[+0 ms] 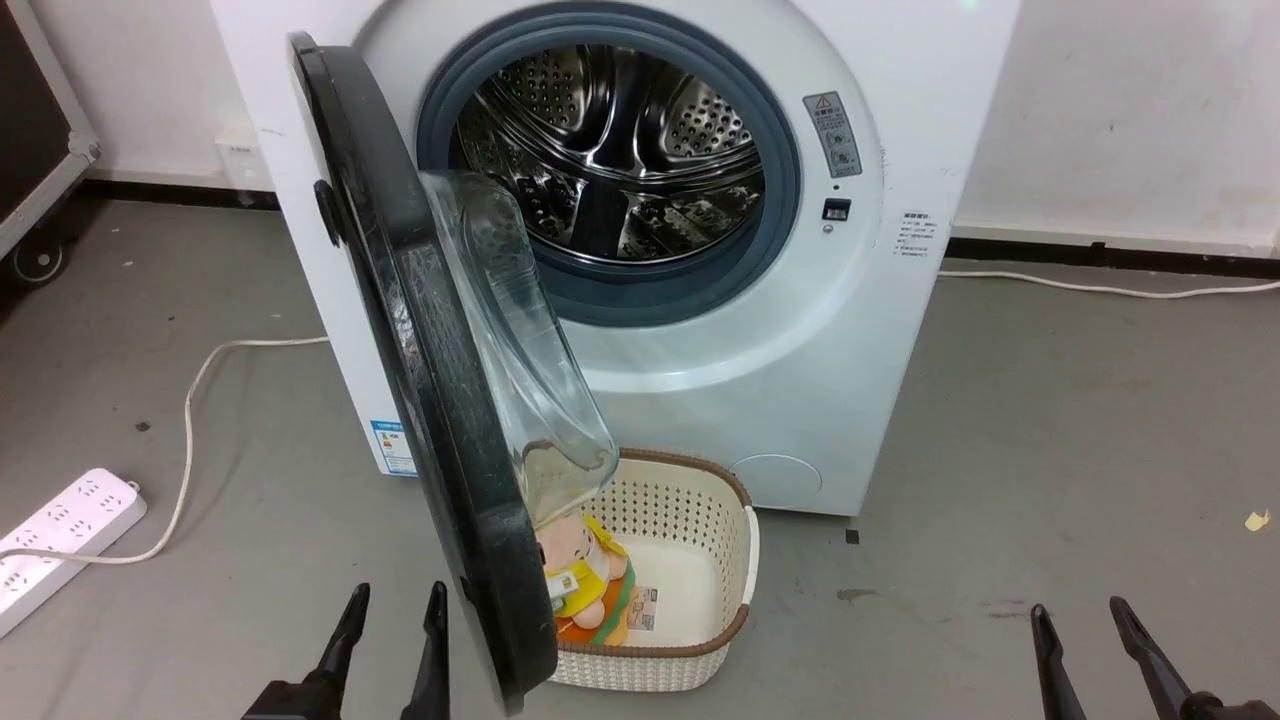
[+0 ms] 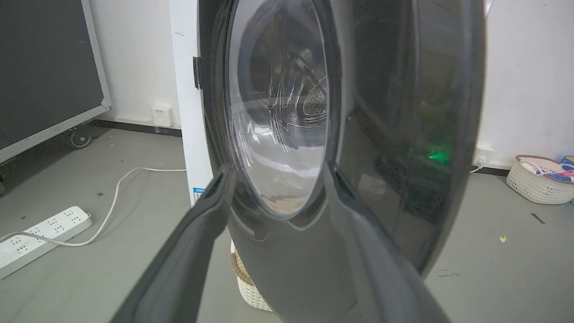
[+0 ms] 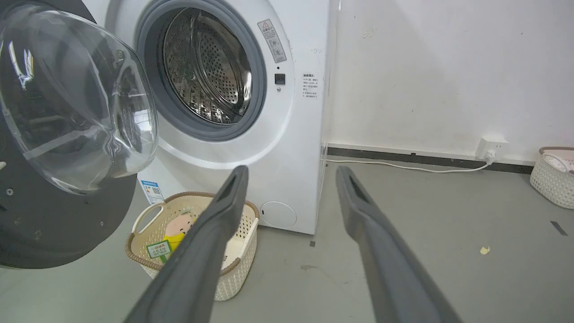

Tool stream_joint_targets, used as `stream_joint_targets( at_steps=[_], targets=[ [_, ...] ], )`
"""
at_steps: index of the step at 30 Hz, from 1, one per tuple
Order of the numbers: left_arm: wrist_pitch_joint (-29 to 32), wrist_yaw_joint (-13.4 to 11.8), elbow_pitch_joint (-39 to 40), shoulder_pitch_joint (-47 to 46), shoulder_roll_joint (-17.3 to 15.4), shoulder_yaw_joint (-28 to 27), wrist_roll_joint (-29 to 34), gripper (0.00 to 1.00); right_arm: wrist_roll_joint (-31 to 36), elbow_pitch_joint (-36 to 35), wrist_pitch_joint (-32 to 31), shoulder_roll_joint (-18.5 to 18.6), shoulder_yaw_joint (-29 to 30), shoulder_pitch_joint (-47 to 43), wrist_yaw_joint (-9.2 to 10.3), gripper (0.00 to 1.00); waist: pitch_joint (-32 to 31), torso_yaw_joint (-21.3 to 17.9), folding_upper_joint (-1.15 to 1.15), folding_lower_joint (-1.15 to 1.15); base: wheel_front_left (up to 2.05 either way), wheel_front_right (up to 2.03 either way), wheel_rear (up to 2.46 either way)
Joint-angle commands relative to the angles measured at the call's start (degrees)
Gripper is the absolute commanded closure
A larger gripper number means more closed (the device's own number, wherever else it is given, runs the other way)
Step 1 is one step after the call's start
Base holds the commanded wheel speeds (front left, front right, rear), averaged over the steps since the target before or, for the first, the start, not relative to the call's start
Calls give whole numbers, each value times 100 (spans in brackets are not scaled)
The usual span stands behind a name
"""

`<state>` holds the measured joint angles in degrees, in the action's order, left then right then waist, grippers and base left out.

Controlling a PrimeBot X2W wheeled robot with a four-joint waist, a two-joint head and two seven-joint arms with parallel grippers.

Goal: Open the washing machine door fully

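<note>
Black and glossy, the washing machine door (image 1: 420,380) stands swung out from the washing machine (image 1: 800,380), hinged on my left side and turned nearly edge-on to my head camera. Its clear bowl window (image 1: 520,350) bulges toward the steel drum (image 1: 610,150). Below it a cream basket (image 1: 745,560) with a soft toy (image 1: 580,570) sits on the floor against the machine.

My left gripper (image 1: 398,600) is spread and empty, on the door's outer side just beside its near lower rim. From the wrist view my fingers frame the window, but I cannot tell whether they touch the face. My right gripper (image 1: 1080,615) is also spread and empty, low and well apart from the door.

I judge the door stiff and fairly heavy, a rigid disc that only turns on its hinge, so it should follow a steady push without flexing. The glossy face looks slippery, and I would keep off the bowl, which gives no grip and may scratch or crack. The best hold, I think, is the thick rim at the free edge, farthest from the hinge, pinched across its thickness or pushed from the inner side.
</note>
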<state>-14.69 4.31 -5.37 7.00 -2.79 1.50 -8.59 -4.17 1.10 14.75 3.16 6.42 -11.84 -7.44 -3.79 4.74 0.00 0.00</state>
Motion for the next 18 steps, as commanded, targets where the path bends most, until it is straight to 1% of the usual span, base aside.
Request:
stream_joint_targets(
  at_steps=[1, 6, 9, 13, 18],
  targets=[
    [-30, 38, 11, 61, -9, -7, 51, 100, -37, -36, 24, -26, -12, -30, -5, 0, -6, 0, 0, 0, 0, 0, 0],
    [-30, 77, 106, 62, -9, -50, 104, 100, -92, -35, 24, -27, -10, 9, -5, 0, -31, 15, 0, 0, 0, 0, 0],
    [-30, 41, 273, 44, -9, -117, 24, 100, -109, -22, 25, -27, -13, 10, -5, 0, -50, 23, 0, 0, 0, 0, 0],
    [-30, -125, 695, -67, -9, -294, -212, 100, -131, -13, 25, -27, -41, 25, -5, 0, -65, 25, 0, 0, 0, 0, 0],
    [-30, -422, 1470, -373, -9, -567, -533, 100, -150, -16, 25, -28, -72, 46, -5, 0, -57, 32, 0, 0, 0, 0, 0]
  ],
)
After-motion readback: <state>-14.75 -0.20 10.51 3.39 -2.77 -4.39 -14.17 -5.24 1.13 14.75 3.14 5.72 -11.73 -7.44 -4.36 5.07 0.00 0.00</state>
